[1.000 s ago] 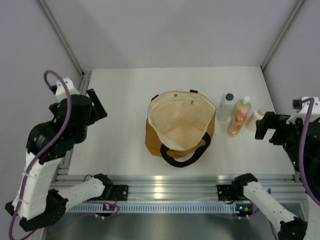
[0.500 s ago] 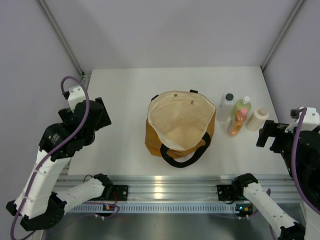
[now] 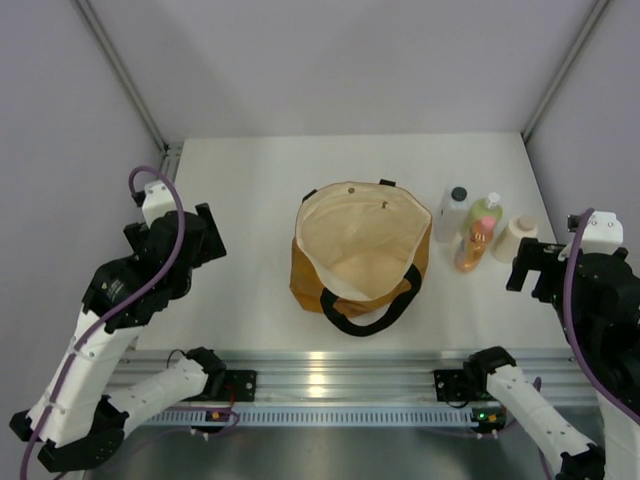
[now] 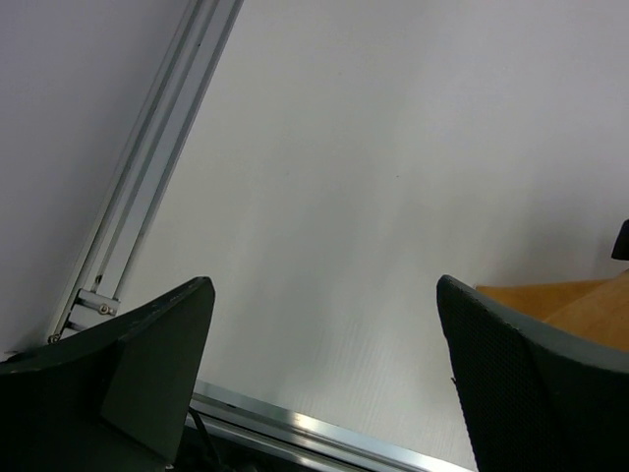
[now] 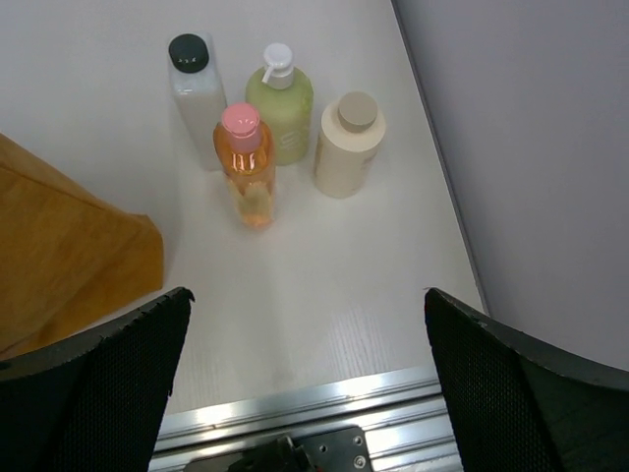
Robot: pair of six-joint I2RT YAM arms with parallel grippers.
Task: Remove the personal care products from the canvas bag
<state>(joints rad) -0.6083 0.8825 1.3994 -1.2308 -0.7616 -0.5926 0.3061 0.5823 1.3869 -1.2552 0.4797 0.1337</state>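
Observation:
The tan-orange canvas bag (image 3: 355, 240) stands open mid-table, its cream lining showing nothing inside and its black handle hanging over the near rim. Just right of it stand the personal care products: a whitish bottle with a dark cap (image 3: 452, 215), a yellow-green one (image 3: 487, 215), a slim orange one with a pink cap (image 3: 472, 247) and a beige one (image 3: 515, 238). The right wrist view shows them upright: whitish (image 5: 197, 93), yellow-green (image 5: 280, 103), orange (image 5: 248, 167), beige (image 5: 349, 147). My right gripper (image 3: 525, 265) (image 5: 307, 293) hangs open near them, empty. My left gripper (image 3: 208, 237) (image 4: 322, 285) is open over bare table left of the bag.
An aluminium rail (image 3: 330, 365) runs along the near table edge, also seen under each gripper (image 4: 295, 428) (image 5: 295, 413). A side rail (image 4: 147, 177) borders the table's left edge. The grey wall (image 5: 531, 147) stands close beside the beige bottle.
The left arm has swung its gripper rightward and nearer. The right gripper has dropped slightly toward the near edge, uncovering the beige bottle. Bag and bottles have not moved.

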